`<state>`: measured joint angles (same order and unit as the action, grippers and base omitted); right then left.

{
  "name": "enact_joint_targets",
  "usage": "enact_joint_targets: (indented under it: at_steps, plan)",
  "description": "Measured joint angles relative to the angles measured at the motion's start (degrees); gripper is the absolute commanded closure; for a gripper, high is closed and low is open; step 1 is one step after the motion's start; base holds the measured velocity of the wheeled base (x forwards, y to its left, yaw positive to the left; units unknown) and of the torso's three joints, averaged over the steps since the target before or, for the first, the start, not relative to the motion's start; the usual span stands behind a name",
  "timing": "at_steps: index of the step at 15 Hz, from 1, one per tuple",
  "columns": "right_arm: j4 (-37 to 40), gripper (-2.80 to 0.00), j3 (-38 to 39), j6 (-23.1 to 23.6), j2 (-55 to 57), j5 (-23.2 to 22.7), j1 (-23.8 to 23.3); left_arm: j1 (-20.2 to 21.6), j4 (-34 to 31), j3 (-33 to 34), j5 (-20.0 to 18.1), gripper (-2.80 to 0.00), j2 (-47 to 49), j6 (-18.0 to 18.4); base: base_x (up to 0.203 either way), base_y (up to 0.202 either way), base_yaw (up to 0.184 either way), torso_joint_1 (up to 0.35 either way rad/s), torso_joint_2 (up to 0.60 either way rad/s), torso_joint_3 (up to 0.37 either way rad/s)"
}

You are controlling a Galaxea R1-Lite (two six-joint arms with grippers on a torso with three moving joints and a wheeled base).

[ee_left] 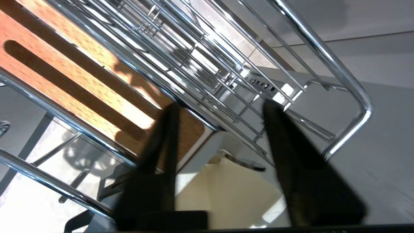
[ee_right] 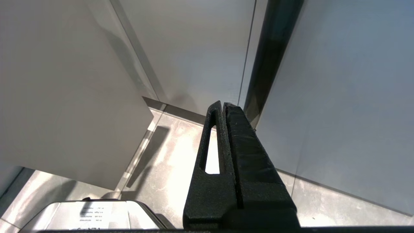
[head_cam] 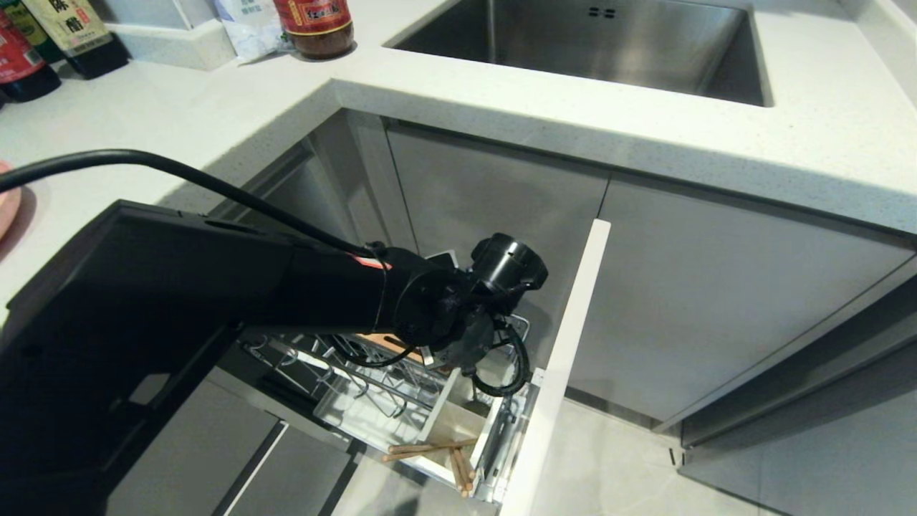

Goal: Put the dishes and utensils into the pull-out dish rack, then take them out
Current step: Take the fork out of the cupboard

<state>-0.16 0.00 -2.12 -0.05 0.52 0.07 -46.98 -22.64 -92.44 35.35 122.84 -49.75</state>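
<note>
the left tool [ee_left: 220, 106] hung inside the pull-out dish rack [head_cam: 401, 401], its arm reaching down from the robot's left over the chrome wire basket. its two dark fingers [ee_left: 284, 136] stood apart with a clear gap between them, and nothing could be seen pinched in that gap, only rack wires, the end of the slotted wooden strip [ee_left: 81, 84] and a cream-white surface below. whether that pale surface was the utensil cup or the bowl could not be told.

the chopsticks [head_cam: 437, 451] lay in the rack's near end, beside the white panel front [head_cam: 566, 344], their brown shafts crossing loosely: one ran roughly across the rack, the others pointed more toward the front edge. they sat below and nearer the camera than the left tool, so the tool lay farther into the rack than the sticks. judging from that, any move to lift them would call for the tool to travel back toward the panel and turn so its fingers straddled the shafts across their long axis.

a sliver of the pale-pink plate [head_cam: 6, 201] showed on the tabletop [head_cam: 215, 107] at the far left. the fork was not visible.

the right tool [ee_right: 224, 106] was parked low by the cabinet doors and the floor, fingers pressed together and empty, well away from the rack; the left arm was plainly the nearer one
</note>
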Motion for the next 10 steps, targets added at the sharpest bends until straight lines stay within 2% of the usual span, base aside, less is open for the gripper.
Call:
enact_joint_targets:
  at_steps: [10]
  plan:
    - [0.0, 0.00, 0.0, 0.0, 0.0, 0.0, 0.0, -0.8, -0.6, 0.3, -0.1, 0.00, -2.0, -0.3, 0.000, 0.000, 0.000, 0.000, 0.00, 0.000]
